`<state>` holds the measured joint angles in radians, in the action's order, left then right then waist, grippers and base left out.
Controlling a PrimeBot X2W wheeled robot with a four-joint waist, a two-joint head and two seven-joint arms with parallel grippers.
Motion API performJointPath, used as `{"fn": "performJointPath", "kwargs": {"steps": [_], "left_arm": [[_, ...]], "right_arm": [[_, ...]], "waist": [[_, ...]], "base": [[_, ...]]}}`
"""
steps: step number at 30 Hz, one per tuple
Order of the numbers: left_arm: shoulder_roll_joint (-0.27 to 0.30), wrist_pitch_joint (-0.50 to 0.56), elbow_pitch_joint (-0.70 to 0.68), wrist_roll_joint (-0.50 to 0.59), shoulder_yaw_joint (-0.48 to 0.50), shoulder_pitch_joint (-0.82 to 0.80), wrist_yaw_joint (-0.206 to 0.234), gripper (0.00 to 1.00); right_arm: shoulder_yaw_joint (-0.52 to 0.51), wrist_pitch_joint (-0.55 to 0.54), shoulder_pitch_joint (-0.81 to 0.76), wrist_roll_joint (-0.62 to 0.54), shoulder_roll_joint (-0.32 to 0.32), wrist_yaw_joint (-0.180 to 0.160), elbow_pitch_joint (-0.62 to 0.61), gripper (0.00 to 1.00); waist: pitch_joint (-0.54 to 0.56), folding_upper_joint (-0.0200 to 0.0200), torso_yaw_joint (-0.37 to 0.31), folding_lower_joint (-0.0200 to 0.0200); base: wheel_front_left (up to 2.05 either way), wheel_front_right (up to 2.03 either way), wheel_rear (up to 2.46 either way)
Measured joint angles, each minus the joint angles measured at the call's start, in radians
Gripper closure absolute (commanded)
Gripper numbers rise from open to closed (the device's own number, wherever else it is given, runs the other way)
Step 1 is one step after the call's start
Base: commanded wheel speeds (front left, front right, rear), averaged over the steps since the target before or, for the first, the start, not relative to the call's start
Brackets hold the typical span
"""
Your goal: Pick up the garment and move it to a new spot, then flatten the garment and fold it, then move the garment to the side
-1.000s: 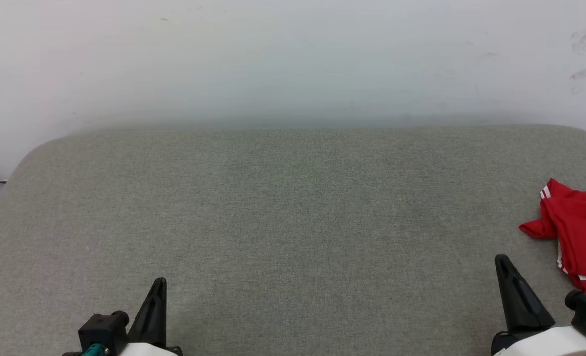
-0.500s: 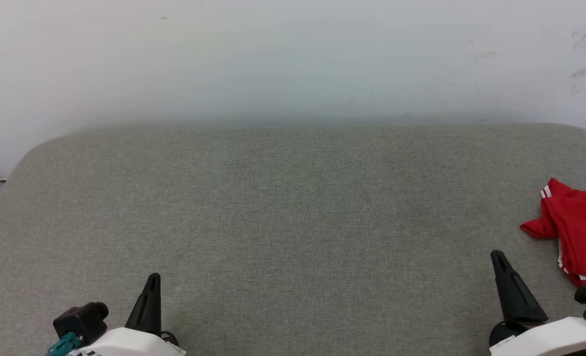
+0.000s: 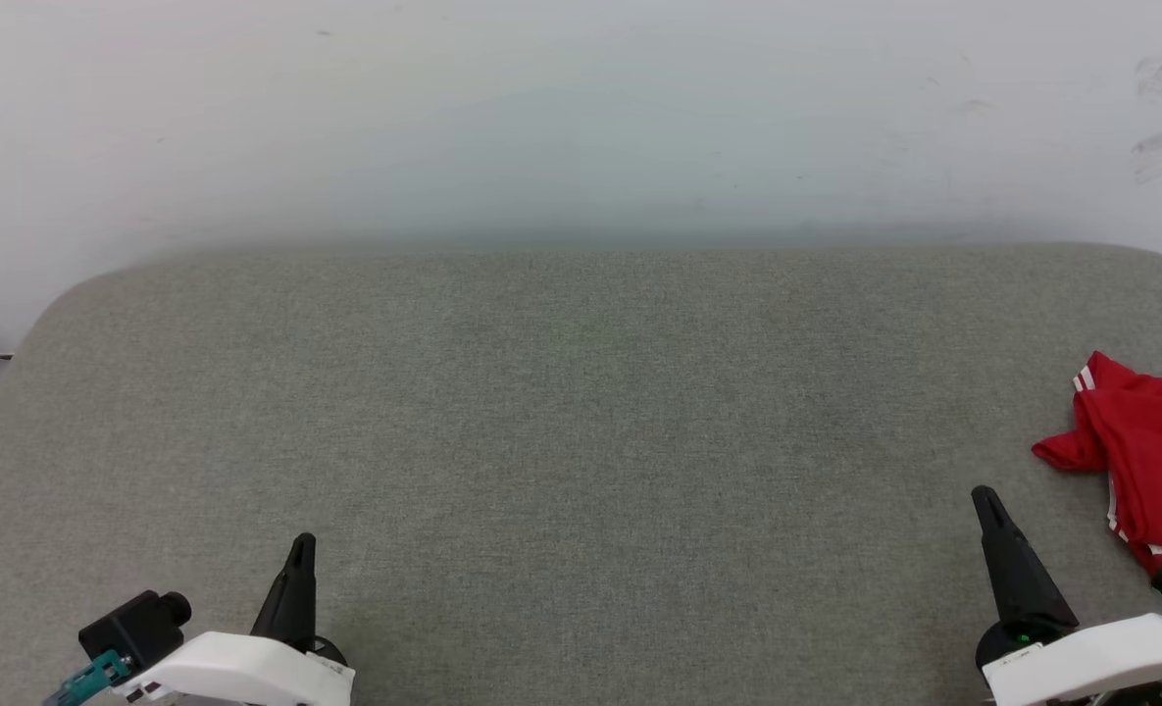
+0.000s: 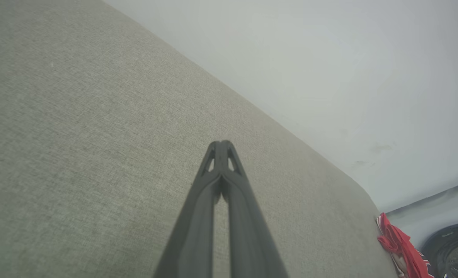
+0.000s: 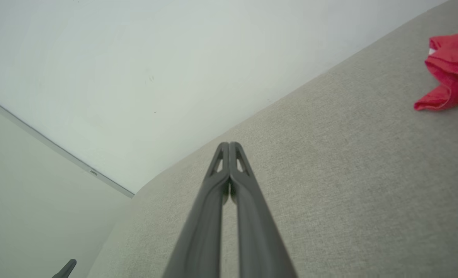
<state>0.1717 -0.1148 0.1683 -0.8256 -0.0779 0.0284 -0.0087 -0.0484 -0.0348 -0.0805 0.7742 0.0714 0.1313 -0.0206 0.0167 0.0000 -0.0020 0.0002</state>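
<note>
The garment [image 3: 1144, 446], a crumpled red shirt with white striped trim, lies at the right edge of the grey cloth table [image 3: 581, 422], partly cut off by the frame. It also appears in the right wrist view as a red heap [image 5: 451, 69] and far off in the left wrist view [image 4: 400, 247]. My right gripper [image 3: 983, 495] is at the lower right, shut and empty, a short way to the left of the garment and nearer to me. At the lower left my left gripper [image 3: 303, 542] is shut too, holding nothing. Both wrist views show the fingertips pressed together [image 4: 222, 144] [image 5: 229, 144].
A pale wall [image 3: 581, 118] rises right behind the table's far edge. The table's corners are rounded. A dark round object [image 4: 451, 251] sits below the table's right end in the left wrist view.
Both grippers have turned and moved slightly forward; more of each white forearm shows. The garment has not moved.
</note>
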Motion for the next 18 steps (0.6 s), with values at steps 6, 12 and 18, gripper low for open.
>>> {"fn": "performJointPath", "kwargs": {"steps": [6,12,18], "left_arm": [[-0.014,0.021,0.007,-0.075,0.019,-0.015,-0.010,1.00],[-0.022,0.042,0.016,-0.145,0.033,-0.025,-0.019,1.00],[-0.029,0.060,0.021,-0.211,0.051,-0.035,-0.032,1.00]], "right_arm": [[0.000,-0.001,0.016,0.082,0.003,0.000,0.027,1.00],[0.000,-0.003,0.028,0.161,0.005,0.000,0.050,1.00],[-0.001,-0.007,0.043,0.235,0.006,0.000,0.071,1.00]], "waist": [[-0.001,0.0000,0.000,0.0000],[-0.003,0.0000,0.000,0.0000],[-0.004,0.0000,0.000,0.0000]], "base": [[0.00,0.00,0.00],[0.00,0.00,0.00],[0.00,0.00,0.00]]}}
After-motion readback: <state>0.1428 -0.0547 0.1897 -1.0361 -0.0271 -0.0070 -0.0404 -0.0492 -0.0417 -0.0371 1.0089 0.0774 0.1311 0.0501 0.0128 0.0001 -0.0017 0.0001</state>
